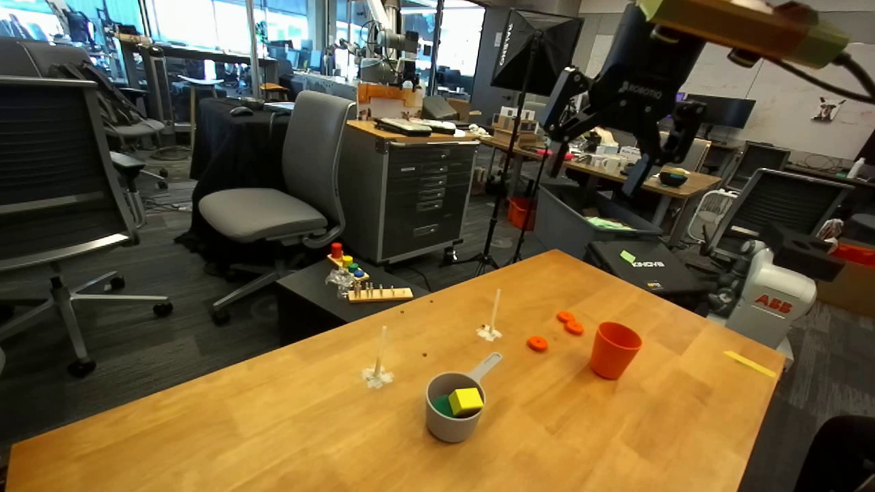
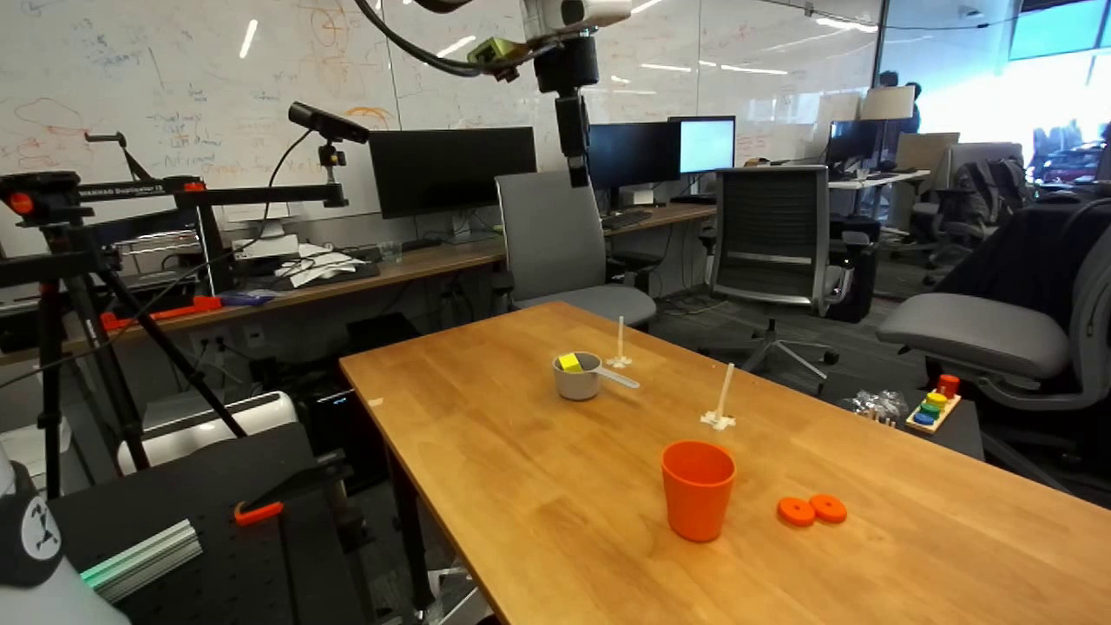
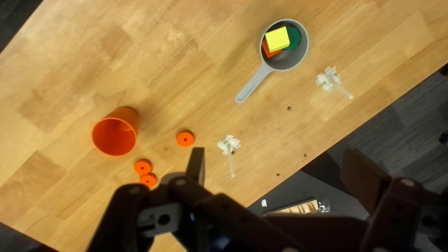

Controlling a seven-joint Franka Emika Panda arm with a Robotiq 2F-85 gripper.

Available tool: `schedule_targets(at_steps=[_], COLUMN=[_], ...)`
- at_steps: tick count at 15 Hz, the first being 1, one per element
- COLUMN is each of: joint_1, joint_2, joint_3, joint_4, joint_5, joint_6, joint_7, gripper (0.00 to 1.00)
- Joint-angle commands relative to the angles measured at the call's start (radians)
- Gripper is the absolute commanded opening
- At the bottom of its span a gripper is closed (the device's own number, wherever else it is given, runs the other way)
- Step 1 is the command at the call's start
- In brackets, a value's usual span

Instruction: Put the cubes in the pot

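The placing step is looking finished, judging by where the cubes (image 1: 466, 401) are lying. A small round grey saucepan (image 1: 451, 429) with low sides and a short straight handle is standing upright on the pale brown wooden tabletop (image 1: 273, 410), and three of the cubes, solid in colour, are showing inside. In the wrist view, a bright yellow block (image 3: 277, 39) is sitting uppermost and partly covering a red-orange block (image 3: 270, 50), while a dark green block (image 3: 294, 37) is lying just beside them. Whether any further piece is hiding underneath cannot be told; no cube is showing outside the saucepan.

The black two-fingered hand (image 1: 593, 179) is hanging high, well apart from the saucepan, with its fingers spread wide and gripping nothing.

The next move, then, is probably calling for no fresh grasp. The hand is likely needing only to withdraw to a resting pose, passing well above everything, without knocking the handle, since the yellow block is riding near the rim and a bump could be shifting it. A tapered orange plastic-looking cup (image 1: 610, 359), flat round orange discs (image 1: 537, 344) with centre holes, and two thin pale pegs (image 1: 381, 352) taped nearly upright are standing or lying nearby; they are seemingly playing no part in this job, so leaving them untouched is making sense.
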Motion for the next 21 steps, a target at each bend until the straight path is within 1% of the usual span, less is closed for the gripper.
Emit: schedule_targets(at_steps=[1,7,8,21], joint_1=[-0.046,-0.087,-0.092,-0.100], joint_2=[-0.123,-0.231,-0.177,-0.169], joint_3=[0.028,0.056,0.060,0.067], joint_4=[-0.059,-0.090,-0.059,-0.062], joint_5=[-0.018,0.011,0.006,0.005], joint_6=[-0.052,-0.086,-0.071,-0.071], joint_7=[0.022,0.014,-0.004,-0.004], gripper=[1.00,1.00,1.00,1.00])
